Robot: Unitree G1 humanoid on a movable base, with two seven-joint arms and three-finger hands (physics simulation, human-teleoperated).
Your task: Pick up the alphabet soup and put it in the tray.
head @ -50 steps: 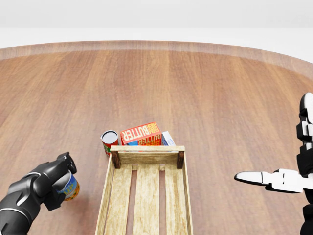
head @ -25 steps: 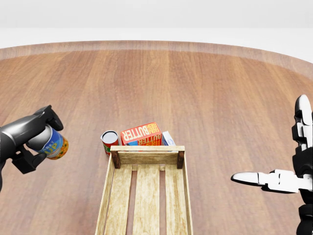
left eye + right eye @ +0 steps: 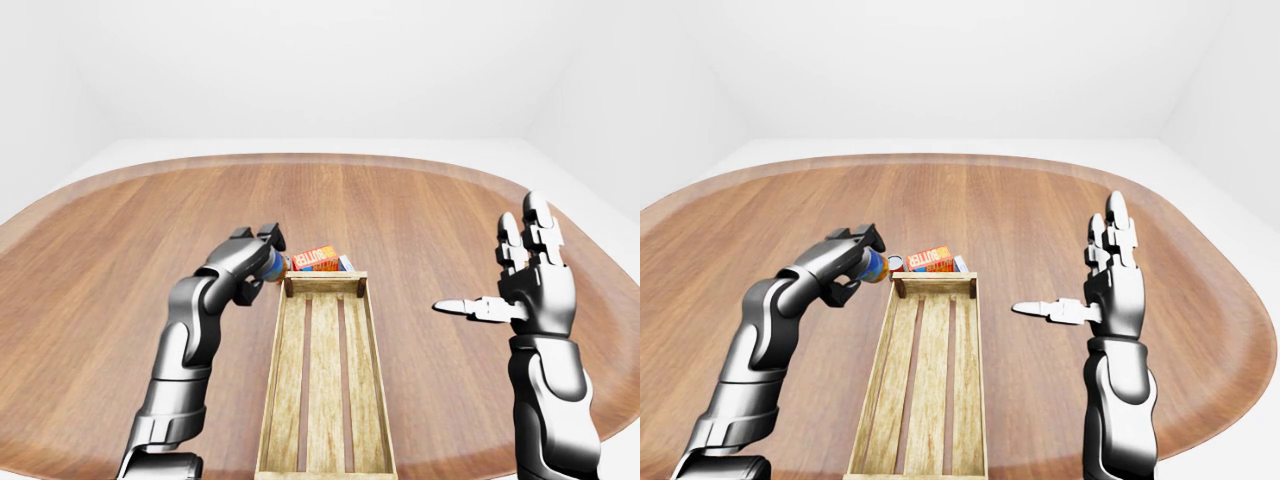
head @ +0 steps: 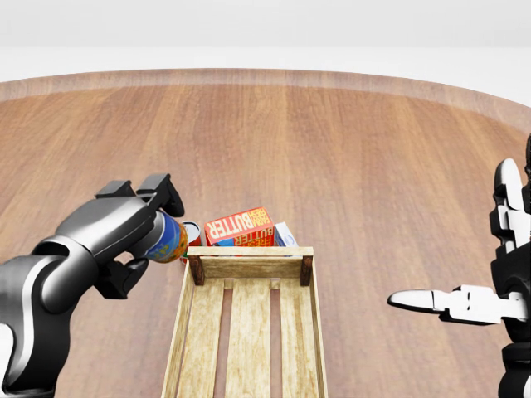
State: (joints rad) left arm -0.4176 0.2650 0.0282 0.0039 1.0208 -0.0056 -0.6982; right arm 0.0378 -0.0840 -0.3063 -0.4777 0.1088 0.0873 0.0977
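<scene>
the left hand [image 4: 137,228] is closed round the soup can [image 4: 168,238], fingers wrapped over its top and side, and holds it in the air, tilted, with its blue and orange label showing. half a second ago this hand and can were near the left edge of the head view, well apart from the tray; now they have come in to the right and sit just beside the tray's [image 4: 249,262] far left corner, with the can's free end almost over the corner post. a second ago the hand was lower still, down by the bottom left corner of the view.

the right hand [image 3: 1118,285] is spread wide and holds nothing, palm down at the right, one finger [image 4: 427,299] pointing left toward the tray. it has hardly shifted between the pictures.

the tray is a long slatted wooden crate lying on the round wooden table [image 3: 420,200], and nothing lies in it. just past its far end stand a red-labelled can [image 4: 190,234], now partly hidden by the held soup can, an orange butter box [image 4: 239,225], and a pale box [image 4: 284,235] tucked beside it. these three stand where they stood before.
</scene>
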